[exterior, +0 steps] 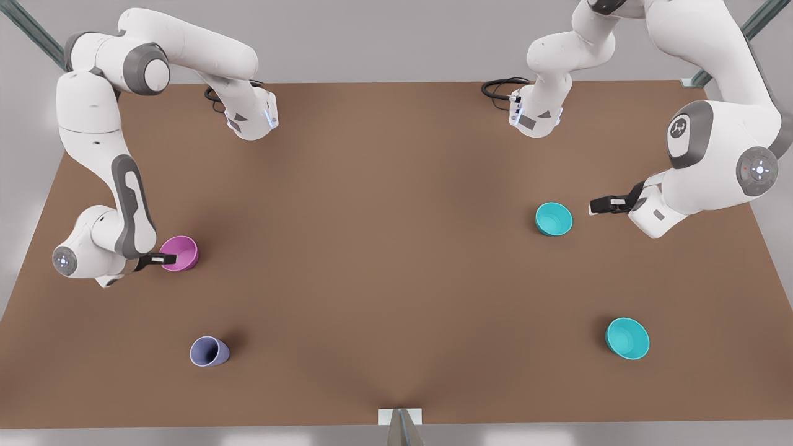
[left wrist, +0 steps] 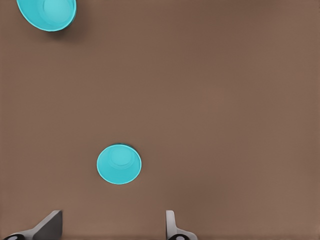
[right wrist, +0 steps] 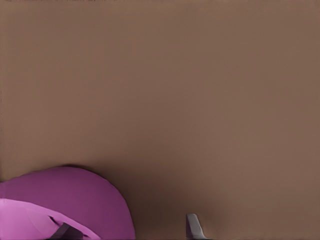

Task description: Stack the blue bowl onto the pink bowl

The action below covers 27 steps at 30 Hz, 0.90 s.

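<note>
On the table (exterior: 396,248), the pink bowl (exterior: 180,253) sits at the front view's left with the right gripper (exterior: 162,258) at its rim, one finger inside it, and a cup (exterior: 209,351) stands upright nearer the camera. At the front view's right stands the blue bowl (exterior: 554,218), the left gripper (exterior: 596,207) just beside it and not touching, fingers apart. A second bowl (exterior: 627,338) sits nearer the camera, well apart from it.
</note>
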Each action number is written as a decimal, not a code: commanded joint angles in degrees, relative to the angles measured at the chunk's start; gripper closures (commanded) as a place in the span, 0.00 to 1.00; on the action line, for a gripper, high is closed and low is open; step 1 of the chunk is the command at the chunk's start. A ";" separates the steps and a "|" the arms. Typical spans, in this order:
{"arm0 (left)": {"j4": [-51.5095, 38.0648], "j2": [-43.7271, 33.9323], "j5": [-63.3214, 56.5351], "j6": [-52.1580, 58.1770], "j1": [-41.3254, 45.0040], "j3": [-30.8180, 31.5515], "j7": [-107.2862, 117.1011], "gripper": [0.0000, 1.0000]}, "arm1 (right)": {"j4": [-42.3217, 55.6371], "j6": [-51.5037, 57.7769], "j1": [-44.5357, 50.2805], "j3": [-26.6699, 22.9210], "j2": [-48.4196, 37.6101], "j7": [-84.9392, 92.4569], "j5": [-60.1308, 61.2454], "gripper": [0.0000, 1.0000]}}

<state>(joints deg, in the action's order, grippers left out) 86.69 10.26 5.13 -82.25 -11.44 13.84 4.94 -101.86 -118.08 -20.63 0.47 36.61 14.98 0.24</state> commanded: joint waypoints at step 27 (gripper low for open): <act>1.64 0.73 0.15 -0.19 -1.48 -0.04 0.24 0.00 | 34.89 -2.33 41.54 7.35 17.88 -30.80 22.70 0.79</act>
<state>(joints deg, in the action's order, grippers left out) 88.26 10.99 5.28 -82.37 -12.82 13.76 5.10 -68.98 -116.33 20.49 7.65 52.63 2.66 26.54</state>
